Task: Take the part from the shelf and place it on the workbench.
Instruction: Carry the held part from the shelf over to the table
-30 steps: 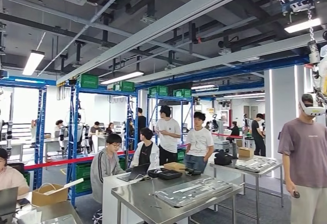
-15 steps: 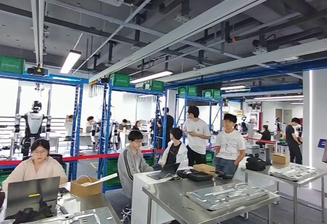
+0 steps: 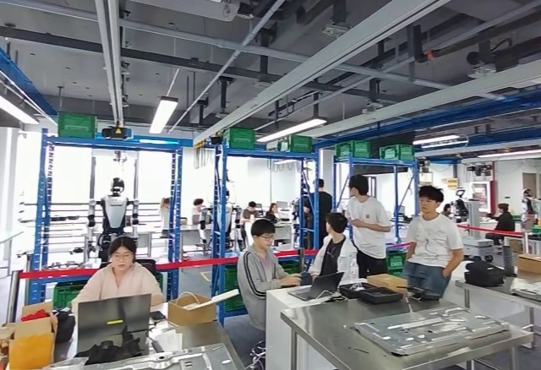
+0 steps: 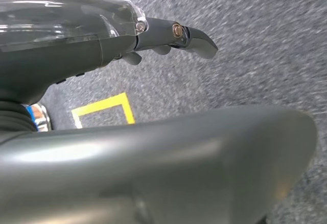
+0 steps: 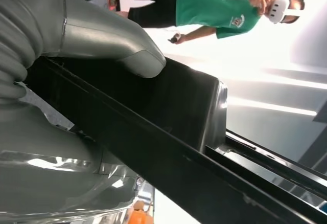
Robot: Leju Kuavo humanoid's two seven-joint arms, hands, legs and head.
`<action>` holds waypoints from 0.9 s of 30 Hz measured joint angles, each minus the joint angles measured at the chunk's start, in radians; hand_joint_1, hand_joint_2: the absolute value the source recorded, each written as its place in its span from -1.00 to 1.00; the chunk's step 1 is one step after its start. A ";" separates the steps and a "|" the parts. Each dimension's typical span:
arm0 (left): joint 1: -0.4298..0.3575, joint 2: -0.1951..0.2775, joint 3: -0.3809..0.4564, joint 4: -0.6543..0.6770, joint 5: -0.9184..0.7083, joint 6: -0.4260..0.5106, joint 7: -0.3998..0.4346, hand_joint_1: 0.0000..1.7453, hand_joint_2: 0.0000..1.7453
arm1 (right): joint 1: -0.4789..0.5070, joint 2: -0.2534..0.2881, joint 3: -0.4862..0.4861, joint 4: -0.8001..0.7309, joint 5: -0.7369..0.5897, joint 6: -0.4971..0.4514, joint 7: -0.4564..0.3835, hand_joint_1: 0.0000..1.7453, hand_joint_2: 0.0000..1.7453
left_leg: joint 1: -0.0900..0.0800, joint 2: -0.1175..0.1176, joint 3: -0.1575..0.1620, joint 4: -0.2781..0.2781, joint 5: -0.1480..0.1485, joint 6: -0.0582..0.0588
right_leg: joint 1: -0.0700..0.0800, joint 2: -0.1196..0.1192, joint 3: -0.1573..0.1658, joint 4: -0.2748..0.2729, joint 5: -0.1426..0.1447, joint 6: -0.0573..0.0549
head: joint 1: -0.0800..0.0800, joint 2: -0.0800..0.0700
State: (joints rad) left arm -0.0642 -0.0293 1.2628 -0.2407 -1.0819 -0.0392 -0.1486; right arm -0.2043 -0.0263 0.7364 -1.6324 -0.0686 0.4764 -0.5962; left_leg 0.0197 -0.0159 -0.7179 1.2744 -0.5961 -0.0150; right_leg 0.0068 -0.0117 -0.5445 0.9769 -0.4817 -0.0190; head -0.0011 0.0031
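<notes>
The right hand grips a long black part, the thumb pressing on its upper face. The left hand hangs over the grey floor, fingers straight, holding nothing. I judge the step is carrying: keep the part level, keep the grip firm, and turn slowly to the left.

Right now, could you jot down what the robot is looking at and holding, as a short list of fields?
place: workshop with blue shelves carrying green crates
workbench: steel table with a flat metal tray on it
people: several seated or standing by the tables
left hand: hangs over grey floor, fingers out, holding nothing
right hand: grips a black part
behind the part: a person in a green shirt
</notes>
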 joint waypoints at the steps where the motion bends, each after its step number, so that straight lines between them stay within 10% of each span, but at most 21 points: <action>1: 0.002 0.000 0.000 0.000 0.000 -0.002 0.000 -1.00 1.00 | 0.001 0.000 0.000 0.000 0.001 -0.001 0.000 1.00 1.00 | 0.004 0.003 0.000 0.008 0.006 -0.005 | -0.001 -0.006 -0.001 0.001 -0.001 0.001 | 0.000 0.000; 5: 0.003 -0.001 0.000 0.000 0.000 -0.004 0.000 -1.00 1.00 | 0.001 0.000 0.001 0.001 0.001 0.000 0.000 1.00 1.00 | 0.017 0.017 0.119 -0.203 0.101 -0.020 | -0.005 -0.016 -0.004 0.019 -0.011 0.023 | 0.000 0.000; 10: 0.005 -0.003 0.001 0.000 -0.002 -0.005 0.002 -1.00 1.00 | 0.001 0.002 0.001 -0.001 -0.003 0.000 -0.002 1.00 1.00 | 0.009 0.015 0.131 -0.236 0.106 0.019 | -0.010 -0.014 -0.012 0.035 -0.022 0.048 | -0.001 0.000; 16: 0.004 -0.002 0.001 0.000 -0.005 -0.007 0.002 -1.00 1.00 | 0.004 0.002 0.000 -0.003 -0.005 0.002 -0.002 1.00 1.00 | -0.003 0.011 0.128 -0.238 0.110 0.038 | -0.012 0.002 -0.143 0.323 -0.151 0.052 | -0.001 0.000; 21: 0.001 -0.004 0.001 0.000 -0.005 -0.010 0.000 -1.00 1.00 | 0.003 0.003 -0.001 -0.008 -0.007 0.006 -0.003 1.00 1.00 | -0.010 0.002 0.128 -0.238 0.111 0.037 | 0.006 0.015 -0.027 0.064 -0.019 0.017 | -0.001 0.000; 27: 0.002 -0.004 0.001 0.000 -0.008 -0.011 -0.002 -1.00 1.00 | 0.001 0.008 -0.007 -0.012 -0.010 0.009 -0.004 1.00 1.00 | -0.008 0.004 0.106 -0.194 0.076 0.014 | 0.002 0.009 -0.008 0.008 0.001 0.004 | 0.000 0.000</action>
State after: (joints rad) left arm -0.0625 -0.0334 1.2637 -0.2407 -1.0899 -0.0498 -0.1510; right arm -0.2035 -0.0183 0.7298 -1.6446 -0.0782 0.4851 -0.6002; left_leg 0.0121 -0.0118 -0.6118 1.0800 -0.5204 -0.0012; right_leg 0.0087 -0.0028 -0.5524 0.9854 -0.4804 -0.0147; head -0.0016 0.0030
